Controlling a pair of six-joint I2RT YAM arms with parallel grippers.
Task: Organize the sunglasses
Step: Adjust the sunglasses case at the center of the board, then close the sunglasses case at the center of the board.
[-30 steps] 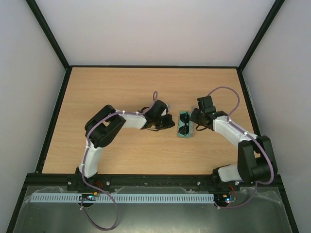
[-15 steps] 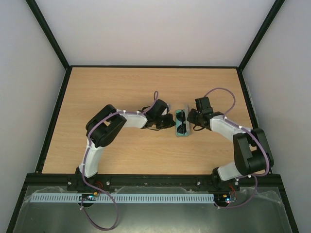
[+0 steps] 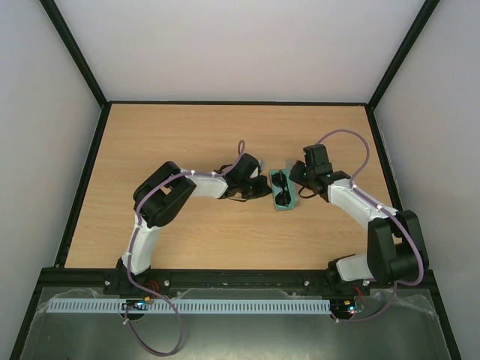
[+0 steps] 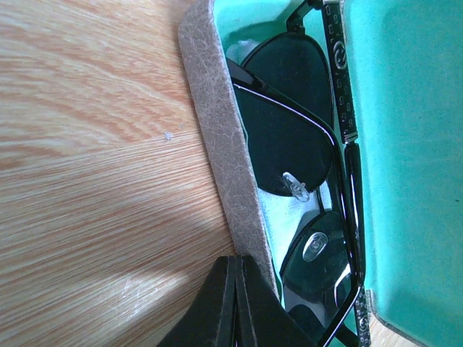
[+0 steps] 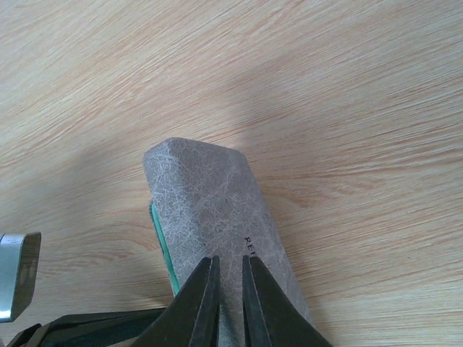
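The sunglasses [image 3: 282, 189] lie folded inside the open grey, green-lined case [image 3: 288, 208] mid-table. In the left wrist view the dark lenses and thin frame [image 4: 296, 144] rest on the green lining behind the case's grey wall [image 4: 224, 144]. My left gripper [image 3: 266, 187] is shut and empty, its tips [image 4: 239, 260] touching the outside of that wall. My right gripper [image 3: 298, 182] is at the case's right side. Its fingers [image 5: 230, 264] stand a narrow gap apart over the grey outer face of the raised lid [image 5: 210, 202], with nothing between them.
Bare wooden tabletop [image 3: 187, 135] lies all round the case, bounded by a black frame [image 3: 240, 103] and white walls. Both arms reach in from the near edge and meet at the case.
My right gripper has moved left and slightly farther, pressing against the case's right side; the case's far end has turned a little left. The left arm has hardly moved.
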